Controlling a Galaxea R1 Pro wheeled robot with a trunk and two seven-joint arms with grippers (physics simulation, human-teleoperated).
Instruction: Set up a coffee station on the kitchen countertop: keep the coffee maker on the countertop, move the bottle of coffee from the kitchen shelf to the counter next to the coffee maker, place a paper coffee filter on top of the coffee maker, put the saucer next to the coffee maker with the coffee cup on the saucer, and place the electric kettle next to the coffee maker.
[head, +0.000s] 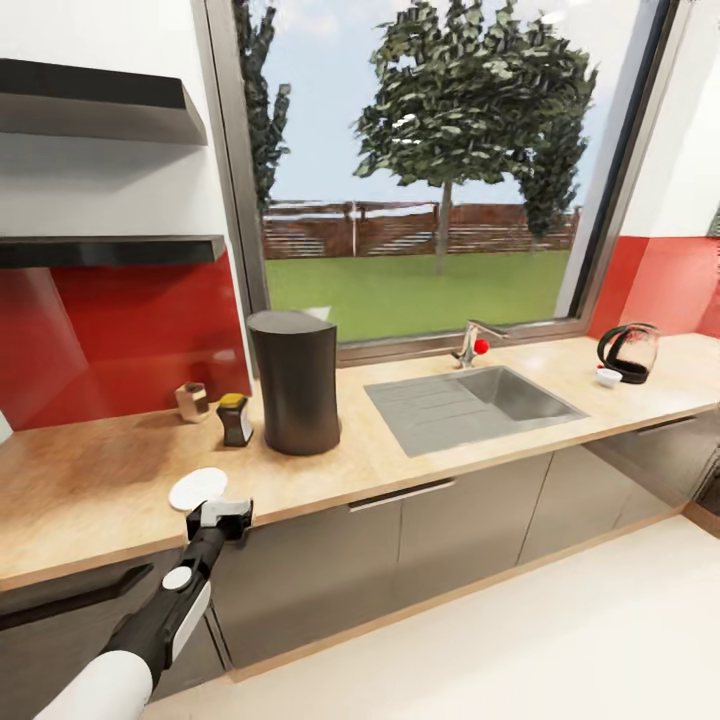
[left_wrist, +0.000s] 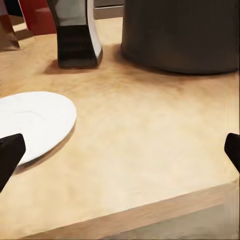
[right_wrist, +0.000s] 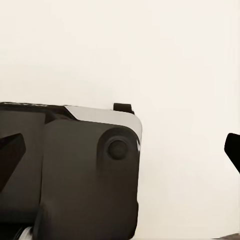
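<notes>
The dark cylindrical coffee maker (head: 296, 380) (left_wrist: 180, 35) stands on the wooden countertop (head: 90, 480). To its left is the coffee bottle (head: 235, 418) (left_wrist: 77, 35) with a yellow lid. A white saucer (head: 197, 488) (left_wrist: 35, 122) lies bare near the counter's front edge. My left gripper (head: 222, 517) (left_wrist: 120, 155) hovers at that edge just right of the saucer, open, with nothing between its fingers. The black electric kettle (head: 630, 352) stands far right, with a small white cup-like thing (head: 608, 377) beside it. My right gripper (right_wrist: 120, 152) is open over pale floor.
A steel sink (head: 470, 405) with a faucet (head: 472, 345) is set in the counter between the coffee maker and the kettle. A small brown-and-white object (head: 192, 401) stands by the red backsplash. Two dark wall shelves (head: 110, 248) hang at the upper left.
</notes>
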